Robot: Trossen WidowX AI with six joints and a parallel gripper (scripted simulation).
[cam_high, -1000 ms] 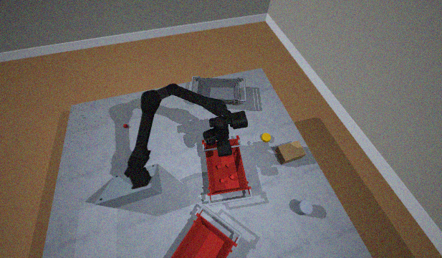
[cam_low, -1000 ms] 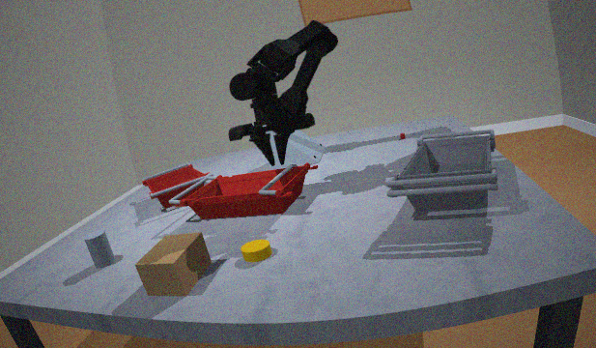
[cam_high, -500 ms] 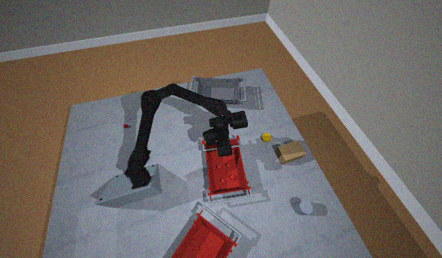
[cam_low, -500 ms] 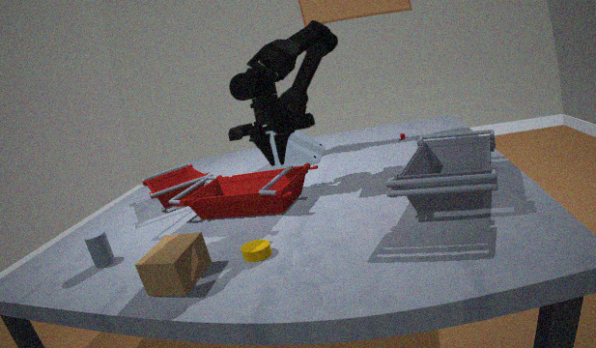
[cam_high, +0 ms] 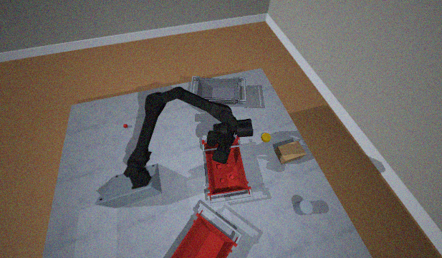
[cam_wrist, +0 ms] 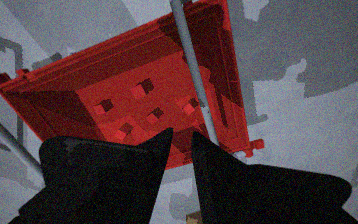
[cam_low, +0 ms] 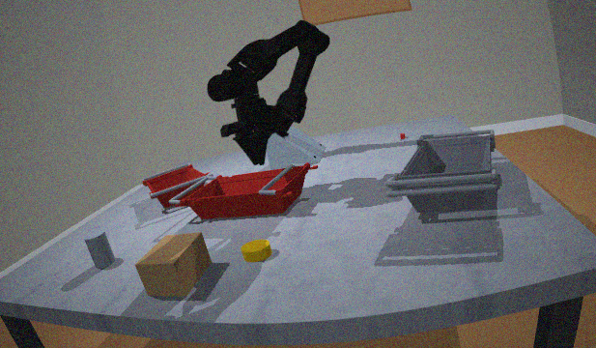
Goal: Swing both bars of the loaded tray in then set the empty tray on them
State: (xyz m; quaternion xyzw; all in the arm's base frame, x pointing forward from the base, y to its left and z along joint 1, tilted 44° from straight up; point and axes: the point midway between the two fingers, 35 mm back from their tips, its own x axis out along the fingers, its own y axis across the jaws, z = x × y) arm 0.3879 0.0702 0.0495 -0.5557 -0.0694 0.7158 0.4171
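Observation:
The loaded red tray (cam_high: pixel 208 172) (cam_low: pixel 240 207) (cam_wrist: pixel 232 65) stands on the table with several small red blocks (cam_high: pixel 232 176) (cam_wrist: pixel 142 90) on its floor. One wire bar (cam_high: pixel 235 146) (cam_low: pixel 278 179) (cam_wrist: pixel 192 70) is swung in and crosses over the tray near one end. The other bar (cam_high: pixel 229 196) (cam_low: pixel 191 189) (cam_wrist: pixel 10 145) is out beyond the opposite end. My gripper (cam_high: pixel 221 162) (cam_low: pixel 260 163) (cam_wrist: pixel 182 134) is slightly open and empty, above the loaded tray, its fingertips to the inner side of the swung-in bar. The empty red tray (cam_high: pixel 203 244) (cam_low: pixel 174 182) lies beyond the swung-out bar's end.
A grey tray (cam_high: pixel 218 89) (cam_low: pixel 454 202) with bars stands apart at one table edge. A wooden block (cam_high: pixel 291 152) (cam_low: pixel 174 268), a yellow disc (cam_high: pixel 266 137) (cam_low: pixel 256 251) and a grey cylinder (cam_high: pixel 306 206) (cam_low: pixel 100 251) stand beside the loaded tray. A tiny red object (cam_high: pixel 125 125) (cam_low: pixel 402 136) lies farther off.

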